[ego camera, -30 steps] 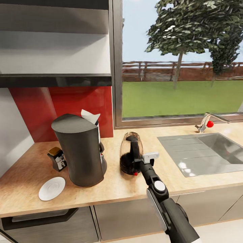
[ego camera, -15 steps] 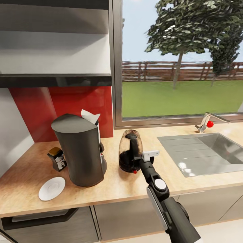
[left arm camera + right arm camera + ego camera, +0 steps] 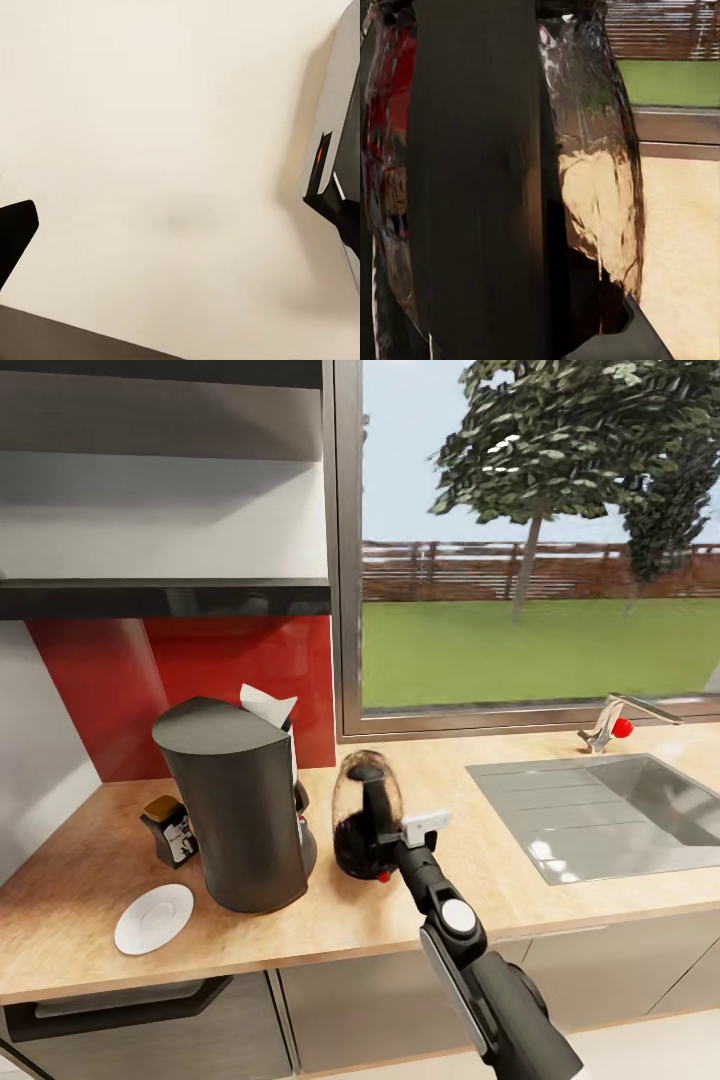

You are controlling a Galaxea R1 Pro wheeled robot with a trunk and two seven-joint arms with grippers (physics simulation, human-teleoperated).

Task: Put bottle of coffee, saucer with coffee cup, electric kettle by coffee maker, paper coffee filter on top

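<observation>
one electric kettle (image 3: 365, 818), glassy with a dark handle, is held above the wooden countertop (image 3: 520, 900) just beside the coffee maker (image 3: 240, 810), and the right gripper (image 3: 392, 838) is clamped on its handle. a paper filter (image 3: 266, 708) tops the maker, with a saucer (image 3: 153, 918) and coffee bottle (image 3: 170, 830) nearby. beyond are a red backsplash (image 3: 180, 670), steel sink (image 3: 610, 810) and window (image 3: 540, 530); the left gripper's state cannot be told.

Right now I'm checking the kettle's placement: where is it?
In the head view the electric kettle is held just above the countertop, just right of the coffee maker, with the right gripper at its handle.
</observation>
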